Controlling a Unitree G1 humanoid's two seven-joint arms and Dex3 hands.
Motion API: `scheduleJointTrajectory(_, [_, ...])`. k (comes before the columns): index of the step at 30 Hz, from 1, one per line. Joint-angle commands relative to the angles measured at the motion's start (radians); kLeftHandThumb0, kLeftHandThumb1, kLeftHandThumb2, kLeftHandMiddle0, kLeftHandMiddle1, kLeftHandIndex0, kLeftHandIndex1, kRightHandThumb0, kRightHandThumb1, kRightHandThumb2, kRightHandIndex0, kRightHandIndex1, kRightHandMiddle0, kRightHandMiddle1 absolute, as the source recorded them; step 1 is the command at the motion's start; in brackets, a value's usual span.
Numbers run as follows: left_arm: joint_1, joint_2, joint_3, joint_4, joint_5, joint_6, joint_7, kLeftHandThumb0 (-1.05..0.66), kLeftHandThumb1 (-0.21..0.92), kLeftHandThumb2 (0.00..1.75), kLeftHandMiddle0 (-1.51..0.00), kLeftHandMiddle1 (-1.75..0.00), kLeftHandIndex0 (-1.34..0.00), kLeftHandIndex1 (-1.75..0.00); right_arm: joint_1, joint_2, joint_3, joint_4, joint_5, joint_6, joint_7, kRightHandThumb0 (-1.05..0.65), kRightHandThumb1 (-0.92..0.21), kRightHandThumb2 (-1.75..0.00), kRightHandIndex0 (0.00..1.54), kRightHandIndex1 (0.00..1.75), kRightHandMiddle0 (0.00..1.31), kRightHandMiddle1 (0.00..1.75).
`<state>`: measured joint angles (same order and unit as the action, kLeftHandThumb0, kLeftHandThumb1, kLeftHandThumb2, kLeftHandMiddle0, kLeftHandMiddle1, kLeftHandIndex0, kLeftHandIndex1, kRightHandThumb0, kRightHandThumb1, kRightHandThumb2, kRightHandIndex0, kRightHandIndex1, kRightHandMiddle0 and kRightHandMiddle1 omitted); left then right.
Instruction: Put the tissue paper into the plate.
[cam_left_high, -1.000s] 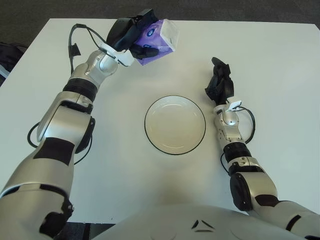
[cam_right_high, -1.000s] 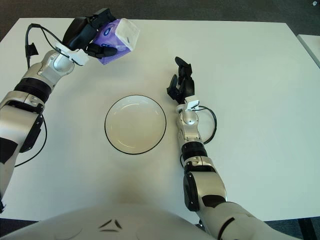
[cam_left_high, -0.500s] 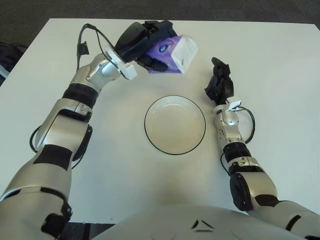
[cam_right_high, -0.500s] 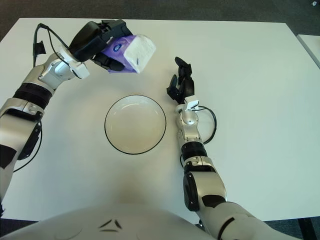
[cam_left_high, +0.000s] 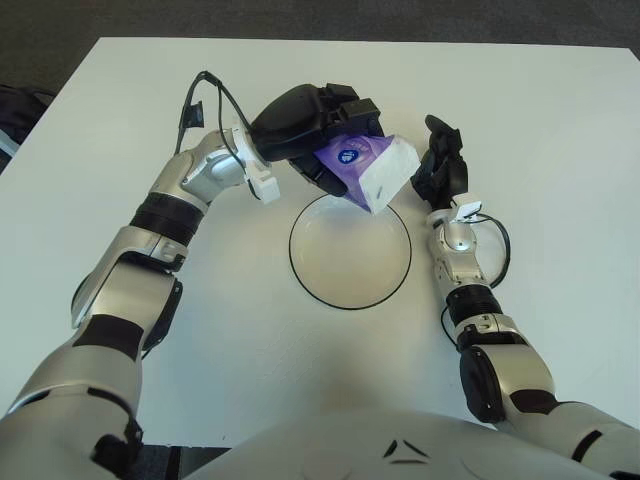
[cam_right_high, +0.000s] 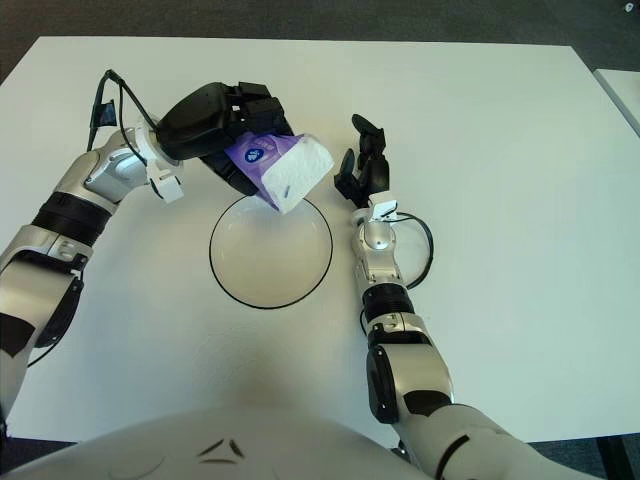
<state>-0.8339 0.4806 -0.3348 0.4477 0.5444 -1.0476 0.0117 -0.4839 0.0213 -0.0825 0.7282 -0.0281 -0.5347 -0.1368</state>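
The tissue pack (cam_left_high: 368, 170) is gripped by the left hand (cam_left_high: 305, 125) fingers, tilted over the plate (cam_left_high: 350, 285) rim; the right hand (cam_left_high: 440, 168), fingers relaxed, is seen beside the plate.

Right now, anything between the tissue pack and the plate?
Nothing visible. The left hand holds the tissue pack tilted over the plate's far rim, and the plate is bare inside. The right hand shows just right of the pack and beyond the plate's right edge, not over the dish.

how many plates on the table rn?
1. A white round plate with a dark rim at table centre, beside the right hand; the left hand holds the purple tissue pack over its far edge.
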Motion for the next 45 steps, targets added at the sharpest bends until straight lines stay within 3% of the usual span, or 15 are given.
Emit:
scheduleJointTrajectory(1, [0.043, 0.008, 0.03, -0.06, 0.04, -0.012, 0.013, -0.43, 0.76, 0.78, -1.26, -1.75, -1.01, -1.75, 0.137, 0.013, 0.022, 0.102, -0.04, 0.056, -0.032, -0.68, -0.92, -0.9, 0.36, 0.02, 0.0, 0.8])
scheduleJointTrajectory(15, [0.056, 0.013, 0.041, -0.086, 0.173, -0.03, 0.052, -0.41, 0.79, 0.77, -1.21, -1.75, -0.95, -1.75, 0.14, 0.011, 0.031, 0.09, -0.054, 0.085, -0.068, -0.71, -0.92, -0.92, 0.37, 0.01, 0.0, 0.75])
scheduleJointTrajectory(45, [0.091, 0.013, 0.044, -0.059, 0.227, -0.097, 0.135, -0.41, 0.77, 0.77, -1.19, -1.75, -0.93, -1.75, 0.118, 0.029, -0.007, 0.106, 0.03, 0.101, 0.008, -0.65, -0.92, -0.88, 0.33, 0.0, 0.0, 0.65])
